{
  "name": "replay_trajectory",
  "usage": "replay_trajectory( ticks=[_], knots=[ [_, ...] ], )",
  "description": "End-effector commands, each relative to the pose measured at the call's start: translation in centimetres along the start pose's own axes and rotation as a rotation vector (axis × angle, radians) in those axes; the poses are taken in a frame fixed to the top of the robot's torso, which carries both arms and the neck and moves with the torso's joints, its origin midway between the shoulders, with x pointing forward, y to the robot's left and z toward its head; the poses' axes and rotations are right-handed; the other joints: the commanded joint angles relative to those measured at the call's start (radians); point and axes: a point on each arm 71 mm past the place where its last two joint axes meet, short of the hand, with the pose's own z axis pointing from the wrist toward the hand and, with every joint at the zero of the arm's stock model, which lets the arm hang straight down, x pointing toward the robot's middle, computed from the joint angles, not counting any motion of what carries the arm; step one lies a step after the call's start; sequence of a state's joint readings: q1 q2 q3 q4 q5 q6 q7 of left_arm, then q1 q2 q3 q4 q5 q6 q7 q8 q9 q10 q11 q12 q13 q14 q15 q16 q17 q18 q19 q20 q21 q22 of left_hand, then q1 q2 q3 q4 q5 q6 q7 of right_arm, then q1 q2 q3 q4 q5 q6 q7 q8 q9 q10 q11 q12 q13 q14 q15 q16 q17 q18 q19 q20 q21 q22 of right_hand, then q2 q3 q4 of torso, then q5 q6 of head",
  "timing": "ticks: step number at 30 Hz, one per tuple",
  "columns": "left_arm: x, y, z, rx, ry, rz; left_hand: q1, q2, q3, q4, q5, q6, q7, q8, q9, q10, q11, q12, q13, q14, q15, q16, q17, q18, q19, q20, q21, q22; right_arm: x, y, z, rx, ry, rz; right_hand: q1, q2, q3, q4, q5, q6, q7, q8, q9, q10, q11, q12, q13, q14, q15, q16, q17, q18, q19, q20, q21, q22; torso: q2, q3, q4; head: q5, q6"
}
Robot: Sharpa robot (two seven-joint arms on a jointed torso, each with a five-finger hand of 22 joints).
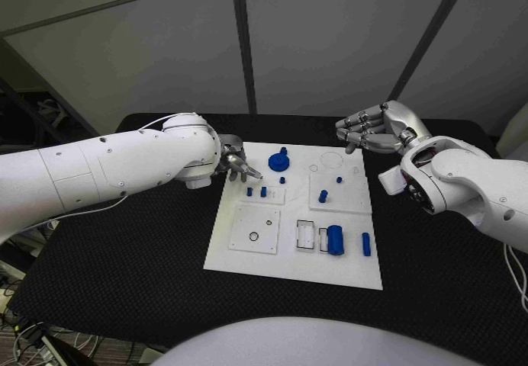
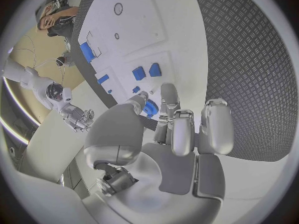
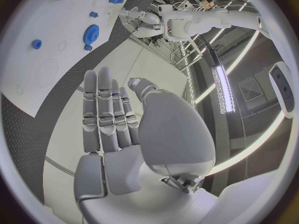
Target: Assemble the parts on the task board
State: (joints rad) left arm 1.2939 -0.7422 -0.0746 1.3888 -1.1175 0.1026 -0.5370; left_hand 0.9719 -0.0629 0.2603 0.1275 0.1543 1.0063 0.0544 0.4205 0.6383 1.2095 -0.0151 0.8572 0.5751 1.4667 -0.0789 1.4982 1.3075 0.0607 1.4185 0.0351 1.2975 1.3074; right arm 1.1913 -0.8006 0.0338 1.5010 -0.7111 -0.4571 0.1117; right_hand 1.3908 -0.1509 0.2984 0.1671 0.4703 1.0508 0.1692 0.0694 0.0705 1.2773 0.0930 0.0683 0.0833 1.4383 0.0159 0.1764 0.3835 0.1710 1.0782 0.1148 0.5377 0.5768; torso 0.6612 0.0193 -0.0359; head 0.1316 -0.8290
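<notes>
The task board (image 1: pixel 295 259) lies flat in the middle of the black counter (image 1: pixel 121 259), and the blue parts are spread over it: a round gear (image 1: pixel 279 162) near the far edge, some short pegs (image 1: pixel 256 191) standing in the left middle block, another peg (image 1: pixel 323 196) in the right block, and a thick cylinder (image 1: pixel 336 240) with a thin rod (image 1: pixel 365 244) just beside it at the near right. The left hand (image 1: pixel 234 166) is at the far left corner of the board, near the gear and the small pegs, with its fingers (image 2: pixel 187 129) a little curled and pointing down to the parts; I see nothing between them, so I judge it holds nothing yet. The right hand (image 1: pixel 372 126) hovers beyond the far right corner of the board, off the plate; its fingers (image 3: pixel 106 114) lie straight and close side by side, and it is empty. To my judgement the work is at its beginning: the left hand is reaching for a first part, most likely the gear or one of the pegs next to it. The next move calls for a fine pinch on one small piece without knocking the neighbours, because the pegs stand close together. A clear frame (image 1: pixel 307 237) sits just beside the cylinder, and an empty round hole (image 1: pixel 254 236) waits in the near left block. Nothing blocks the left hand's way, except the crowding of the pegs themselves.
</notes>
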Motion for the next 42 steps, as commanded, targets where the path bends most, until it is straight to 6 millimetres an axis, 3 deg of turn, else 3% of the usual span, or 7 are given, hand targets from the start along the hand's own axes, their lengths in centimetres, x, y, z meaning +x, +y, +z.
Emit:
replay_trajectory(
  ticks=[1, 2, 4, 6, 8, 25, 42],
  knots=[
    [-0.9, -0.8, -0.3, 0.081, -0.103, -0.110, 0.072, -0.011, 0.004, -0.036, 0.008, -0.083, 0.037, -0.042, -0.022, -0.100, 0.034, -0.062, -0.034, -0.028, 0.032, -0.183, -0.073, 0.055, -0.151, 0.018, -0.252, -0.072, 0.0, 0.1, 0.0, -0.011, -0.001, -0.002, -0.006, -0.004, 0.007, 0.001, 0.004, -0.007, 0.002, -0.003, 0.000, -0.004, -0.001, -0.004, -0.001, -0.008, 0.002, -0.005, -0.001, 0.010, -0.002, 0.005, -0.004, -0.001, 0.001, -0.0011, -0.0001, -0.006, 0.008],
    [-1.1, -1.4, -0.5, 0.135, -0.127, -0.145, 0.121, -0.017, 0.014, -0.056, 0.005, -0.133, 0.064, -0.071, -0.046, -0.189, 0.063, -0.115, -0.061, -0.169, 0.063, -0.383, -0.287, 0.092, -0.317, 0.039, -0.504, -0.225, 0.0, 0.1, 0.0, -0.011, -0.001, -0.002, -0.006, -0.004, 0.008, 0.001, 0.004, -0.007, 0.002, -0.003, 0.000, -0.005, 0.000, -0.004, -0.002, -0.008, 0.002, -0.006, -0.002, 0.010, -0.003, 0.006, -0.005, -0.001, 0.002, -0.0010, -0.0002, -0.008, 0.013],
    [-1.3, -2.2, -0.6, 0.212, -0.156, -0.178, 0.171, -0.027, 0.020, -0.074, 0.002, -0.167, 0.088, -0.096, -0.077, -0.262, 0.086, -0.166, -0.095, -0.341, 0.090, -0.610, -0.511, 0.102, -0.419, 0.060, -0.649, -0.310, 0.0, 0.1, 0.0, -0.011, -0.001, -0.002, -0.006, -0.004, 0.008, 0.001, 0.004, -0.007, 0.002, -0.003, 0.000, -0.005, 0.000, -0.004, -0.002, -0.008, 0.002, -0.006, -0.002, 0.010, -0.003, 0.006, -0.005, -0.001, 0.002, -0.0011, -0.0006, -0.009, 0.015],
    [-1.5, -3.2, -0.8, 0.305, -0.197, -0.204, 0.244, -0.033, 0.041, -0.105, -0.001, -0.199, 0.099, -0.122, -0.114, -0.319, 0.115, -0.213, -0.133, -0.407, 0.108, -0.673, -0.554, 0.097, -0.464, 0.083, -0.714, -0.350, 0.0, 0.1, 0.1, -0.012, -0.001, -0.002, -0.005, -0.003, 0.009, 0.000, 0.004, -0.007, 0.002, -0.003, 0.000, -0.005, 0.000, -0.004, -0.002, -0.009, 0.002, -0.007, -0.002, 0.010, -0.003, 0.006, -0.005, -0.001, 0.002, -0.0007, -0.0019, -0.011, 0.019],
    [-1.7, -4.0, -1.0, 0.384, -0.237, -0.210, 0.305, -0.038, 0.062, -0.133, 0.000, -0.217, 0.105, -0.141, -0.146, -0.342, 0.113, -0.241, -0.162, -0.413, 0.114, -0.688, -0.575, 0.104, -0.458, 0.090, -0.731, -0.364, 0.0, 0.1, 0.1, -0.012, 0.000, -0.002, -0.005, -0.003, 0.009, 0.000, 0.004, -0.007, 0.002, -0.003, 0.000, -0.005, 0.000, -0.004, -0.002, -0.009, 0.002, -0.007, -0.002, 0.010, -0.003, 0.006, -0.005, -0.001, 0.003, -0.0014, -0.0021, -0.015, 0.023],
    [1.6, -6.0, 0.5, 0.567, -0.288, 0.108, 0.383, -0.079, 0.042, -0.130, -0.003, -0.115, 0.078, -0.194, -0.353, -0.325, 0.121, -0.365, -0.358, -0.307, 0.112, -0.548, -0.632, 0.121, -0.367, 0.102, -0.697, -0.331, 0.4, 0.1, 0.1, -0.019, 0.013, -0.012, 0.002, -0.003, 0.017, -0.008, 0.047, -0.008, 0.003, -0.002, 0.001, -0.007, 0.001, -0.003, -0.005, -0.006, 0.003, -0.017, -0.006, 0.011, -0.004, 0.006, -0.007, 0.000, 0.002, -0.0020, -0.0012, -0.024, 0.038],
    [2.7, -6.1, 2.2, 0.521, -0.265, 0.243, 0.409, -0.087, 0.006, -0.125, -0.018, -0.057, 0.071, -0.220, -0.441, -0.288, 0.118, -0.414, -0.439, -0.165, 0.107, -0.295, -0.446, 0.078, -0.207, 0.097, -0.417, -0.134, 0.5, 0.1, 0.1, -0.021, 0.014, -0.015, 0.002, -0.003, 0.017, -0.009, 0.051, -0.009, 0.003, -0.002, 0.001, -0.007, 0.001, -0.003, -0.005, -0.006, 0.003, -0.017, -0.007, 0.011, -0.005, 0.006, -0.007, 0.000, 0.002, -0.0002, -0.0017, -0.029, 0.039]
  ],
)
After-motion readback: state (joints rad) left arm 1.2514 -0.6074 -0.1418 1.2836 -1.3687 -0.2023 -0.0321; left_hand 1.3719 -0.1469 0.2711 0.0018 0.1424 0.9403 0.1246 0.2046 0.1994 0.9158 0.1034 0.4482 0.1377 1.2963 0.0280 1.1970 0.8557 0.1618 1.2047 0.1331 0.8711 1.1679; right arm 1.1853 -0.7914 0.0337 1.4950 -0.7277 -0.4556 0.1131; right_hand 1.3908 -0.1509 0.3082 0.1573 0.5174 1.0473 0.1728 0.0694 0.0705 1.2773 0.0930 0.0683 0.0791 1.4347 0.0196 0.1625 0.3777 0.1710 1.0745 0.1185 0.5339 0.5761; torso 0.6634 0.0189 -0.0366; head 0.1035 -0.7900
